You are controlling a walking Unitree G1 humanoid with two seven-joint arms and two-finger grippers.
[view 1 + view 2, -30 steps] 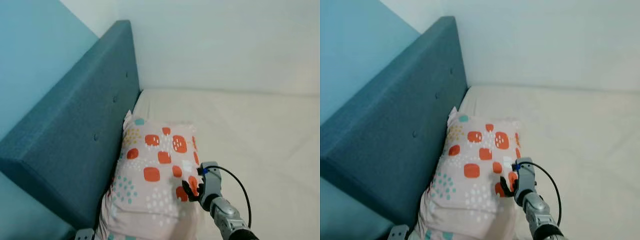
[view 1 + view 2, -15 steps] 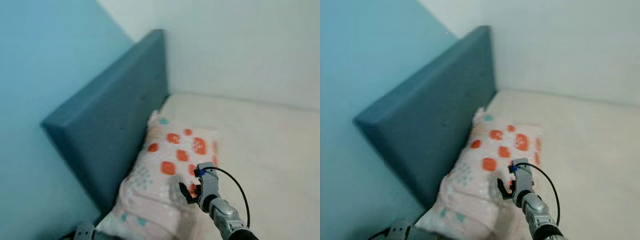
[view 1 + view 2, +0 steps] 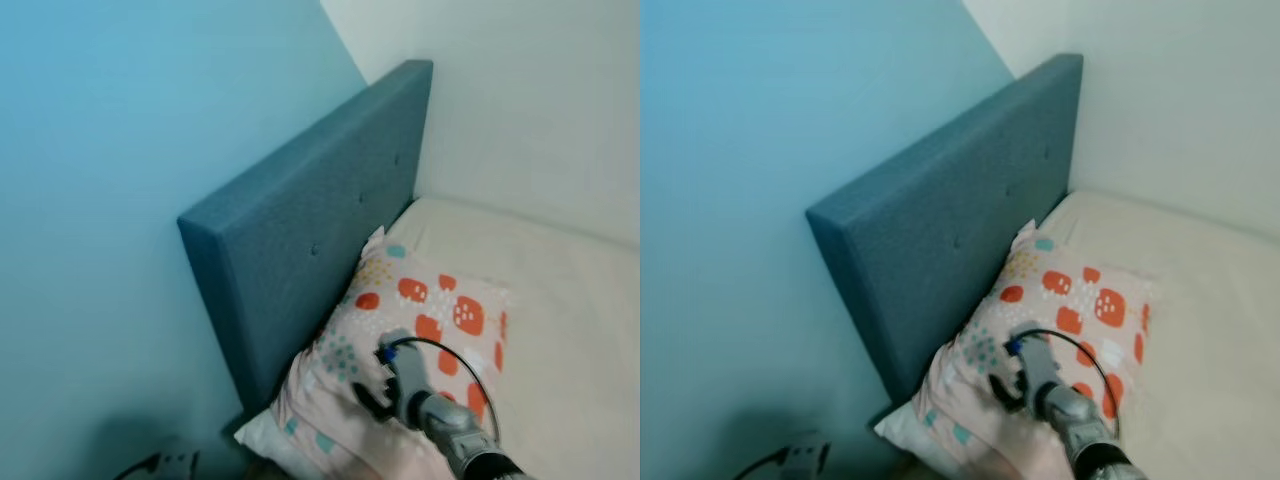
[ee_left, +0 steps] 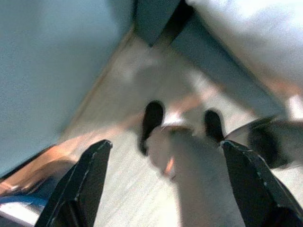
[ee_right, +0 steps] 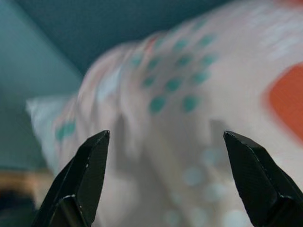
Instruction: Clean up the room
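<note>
One pillow [image 3: 420, 340] leans on the headboard [image 3: 310, 220] at the head of the bed [image 3: 570, 300]. It looks soft and light (it would sag if pinched), so a corner or edge seems best. The right gripper [image 5: 165, 189] hovers over it, fingers wide and empty; the left gripper [image 4: 163, 189] hangs over the floor [image 4: 118, 156], fingers wide too.

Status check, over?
Right hand open over pink patterned pillow. Left hand open, high above floor. Pillow rests against blue padded headboard.

right tool [image 3: 372, 398] forward, fingers apart; left tool [image 4: 163, 156] likewise spread
</note>
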